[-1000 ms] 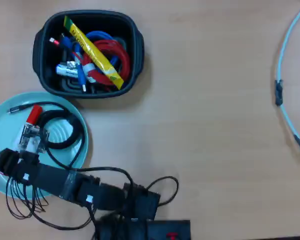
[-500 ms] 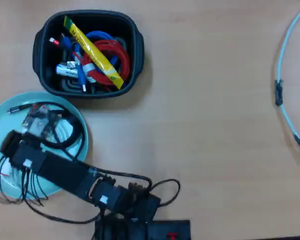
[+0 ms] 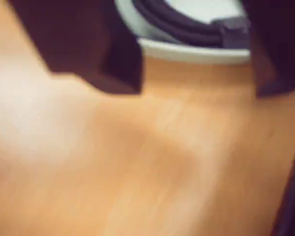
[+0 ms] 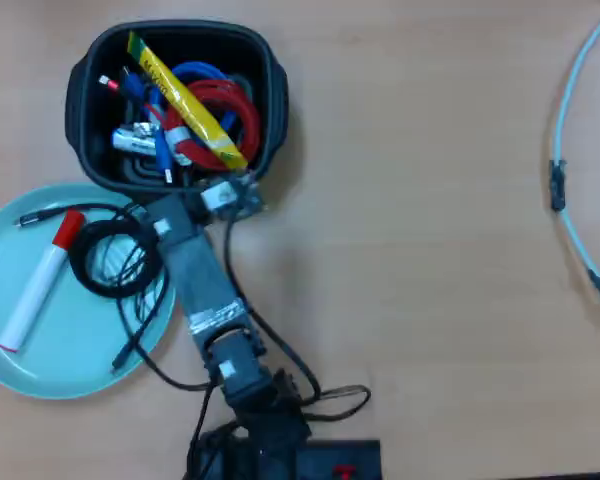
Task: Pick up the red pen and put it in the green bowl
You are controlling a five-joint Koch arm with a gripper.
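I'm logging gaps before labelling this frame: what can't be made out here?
- Gripper: the overhead view hides it under the arm; the wrist view is blurred.
- Black tub: small items tangled, too small to name.
- Green bowl: left rim cut off by the overhead view's edge; red pen lies inside.

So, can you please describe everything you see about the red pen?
In the overhead view the red pen is a thick marker with a white barrel and a red cap, looking like plastic. It lies flat inside the green bowl, on its left part, slanted: the cap end points up and right, the barrel end reaches down toward the left rim. The cap lies close to a black cable coil; whether they touch is unclear. Nothing grips the pen.
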